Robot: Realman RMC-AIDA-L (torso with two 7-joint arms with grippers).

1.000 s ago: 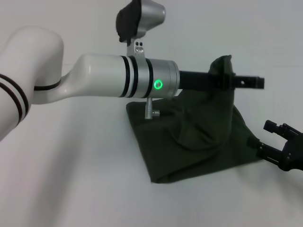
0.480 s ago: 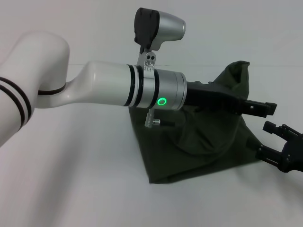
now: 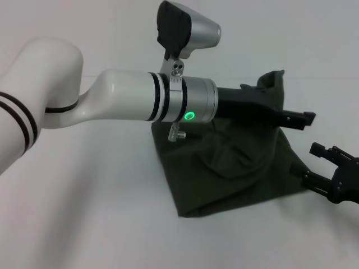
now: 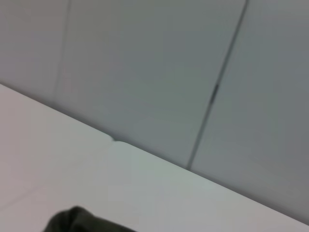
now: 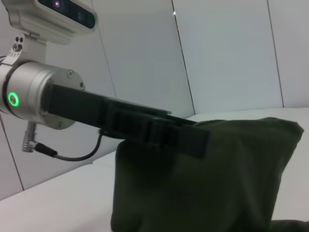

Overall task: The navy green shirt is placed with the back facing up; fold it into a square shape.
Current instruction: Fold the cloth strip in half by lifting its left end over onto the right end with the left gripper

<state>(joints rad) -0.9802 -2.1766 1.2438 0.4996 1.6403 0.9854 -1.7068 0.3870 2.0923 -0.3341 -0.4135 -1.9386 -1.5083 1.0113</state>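
Left gripper: jaws wide open, lined up in this view into one dark bar, against a raised fold of the navy green shirt. Lifted cloth standing in a peak just behind and above the fingers; the rest spread flat below and back toward the wrist as a rough, part-folded block.

Swung over toward the right side within the last second, then eased back a little and slightly up in the last half second, taking the peak with it. The fold is not gripped; no square so far.

Beyond the fingertips and lower: right gripper, fingers spread, empty, unmoved, just beside the shirt's near corner.

Underneath, the white table.

Count: one shirt, two grippers, one table.
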